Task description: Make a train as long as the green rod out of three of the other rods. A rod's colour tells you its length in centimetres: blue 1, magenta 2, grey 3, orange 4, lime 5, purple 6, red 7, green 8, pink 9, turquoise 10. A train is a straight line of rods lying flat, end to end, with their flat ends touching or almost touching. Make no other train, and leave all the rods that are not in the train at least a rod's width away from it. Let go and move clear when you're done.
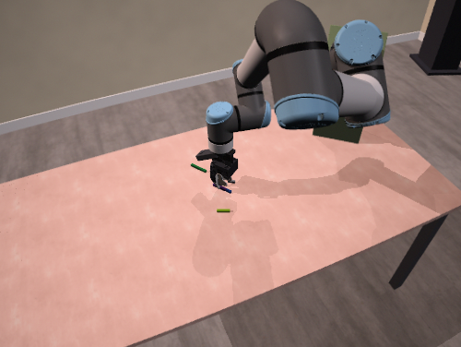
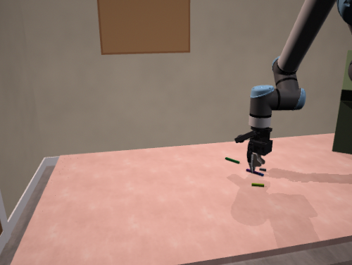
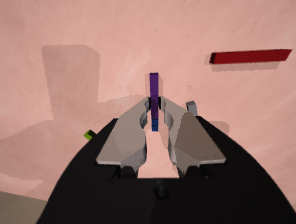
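Observation:
My gripper [image 1: 219, 185] [image 2: 253, 171] [image 3: 154, 98] is shut on the purple rod [image 1: 215, 185] [image 2: 248, 170] [image 3: 154, 85], low at the table. The blue rod [image 1: 229, 191] [image 2: 262, 174] [image 3: 155, 126] lies in line with it at one end, touching or almost touching. The grey rod [image 1: 232, 182] [image 2: 262, 170] [image 3: 191, 107] lies apart beside the gripper. The lime rod [image 1: 223, 210] [image 2: 258, 185] [image 3: 89, 135] lies on the other side, partly hidden in the wrist view. The green rod [image 1: 198, 168] [image 2: 232, 160] lies apart, further back left.
A red rod [image 3: 250, 56] lies at the upper right of the wrist view, crosswise to the purple rod and apart from it. I cannot make it out in the top and exterior views, where the gripper may hide it. The rods are on the pink table [image 1: 115, 231] [image 2: 141, 211].

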Robot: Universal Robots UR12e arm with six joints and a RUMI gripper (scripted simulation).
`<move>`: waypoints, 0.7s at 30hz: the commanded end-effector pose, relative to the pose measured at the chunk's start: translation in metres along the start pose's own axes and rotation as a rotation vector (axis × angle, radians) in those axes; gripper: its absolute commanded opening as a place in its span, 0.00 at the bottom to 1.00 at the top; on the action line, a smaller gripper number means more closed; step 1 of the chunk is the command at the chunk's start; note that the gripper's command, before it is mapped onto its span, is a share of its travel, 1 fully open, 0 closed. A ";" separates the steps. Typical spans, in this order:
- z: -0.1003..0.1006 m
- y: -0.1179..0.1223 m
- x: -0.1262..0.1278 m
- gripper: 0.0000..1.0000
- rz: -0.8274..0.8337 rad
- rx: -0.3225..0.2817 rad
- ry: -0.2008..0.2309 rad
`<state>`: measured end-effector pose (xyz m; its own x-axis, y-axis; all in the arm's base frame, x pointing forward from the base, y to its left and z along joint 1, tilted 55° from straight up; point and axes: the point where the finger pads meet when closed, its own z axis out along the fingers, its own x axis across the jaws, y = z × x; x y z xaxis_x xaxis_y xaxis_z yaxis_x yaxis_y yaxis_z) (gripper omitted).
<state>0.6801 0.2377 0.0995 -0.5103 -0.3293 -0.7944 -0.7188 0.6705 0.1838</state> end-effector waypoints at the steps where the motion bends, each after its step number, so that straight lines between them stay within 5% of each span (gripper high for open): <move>1: 0.000 0.000 0.000 0.00 0.000 0.000 0.000; 21: 0.000 0.000 0.000 0.14 0.000 0.000 0.000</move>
<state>0.6801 0.2377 0.0995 -0.5103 -0.3293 -0.7944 -0.7188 0.6705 0.1838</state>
